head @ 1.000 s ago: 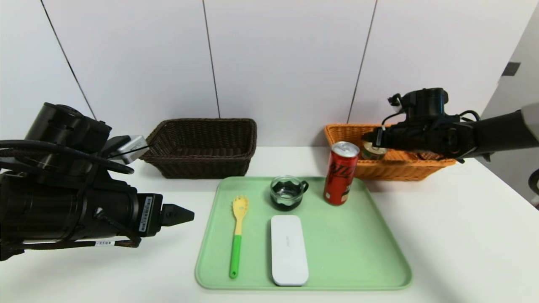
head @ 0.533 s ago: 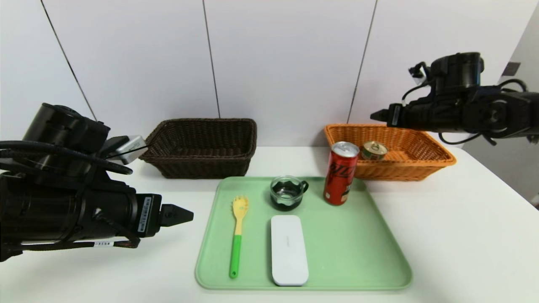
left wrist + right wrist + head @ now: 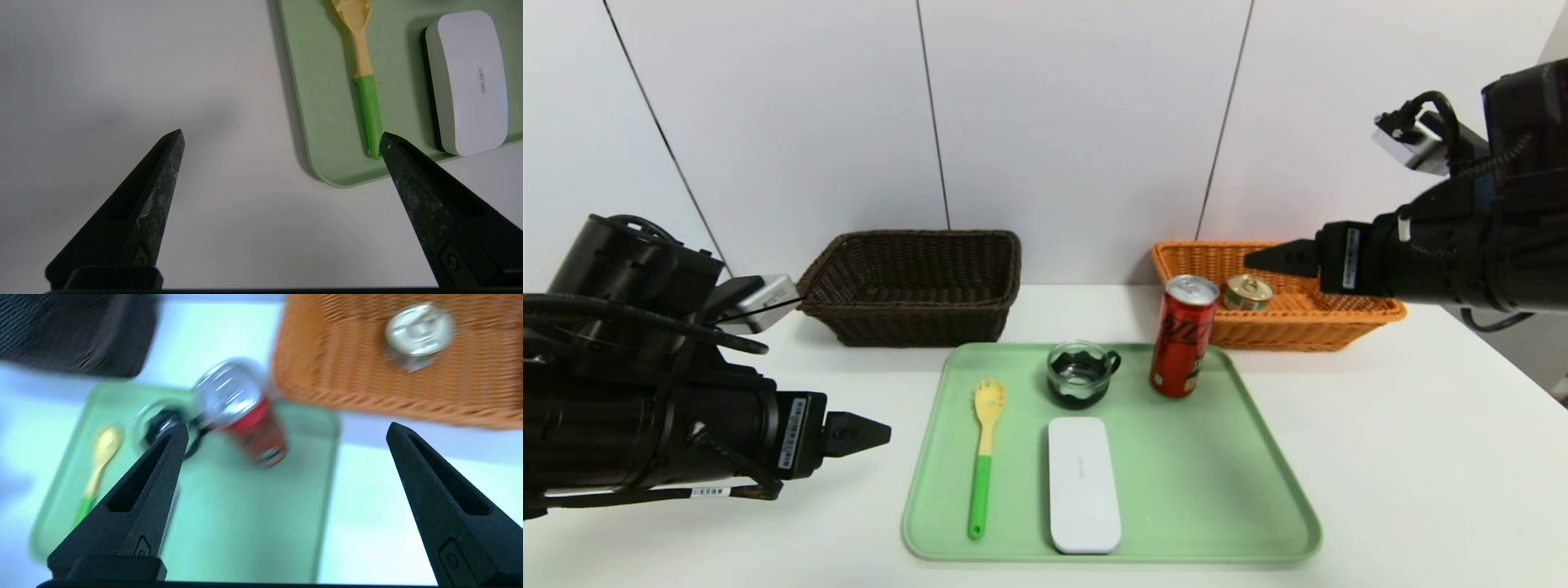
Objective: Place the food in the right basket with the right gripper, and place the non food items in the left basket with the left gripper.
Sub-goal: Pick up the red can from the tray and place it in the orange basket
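A green tray (image 3: 1241, 490) carries a red drink can (image 3: 1183, 336), a dark glass cup (image 3: 1080, 375), a yellow pasta spoon with green handle (image 3: 983, 454) and a white oblong case (image 3: 1082, 483). A short tin with a gold lid (image 3: 1247, 292) lies inside the orange right basket (image 3: 1307, 327). The dark brown left basket (image 3: 915, 286) has nothing showing inside. My right gripper (image 3: 1262, 258) hangs open in the air in front of the orange basket, holding nothing. My left gripper (image 3: 870, 431) is open over bare table left of the tray; its fingertips (image 3: 175, 141) frame tabletop and the tray's near left corner.
Both baskets stand against the white panel wall at the back of the white table (image 3: 1421, 457). The tray fills the middle front. Bare tabletop lies to the tray's right and left. The table's right edge runs to the right of the orange basket.
My right gripper let go of the tin in the orange basket, opened wide, rose and drew back to the right. The left arm shifted slightly down and left.
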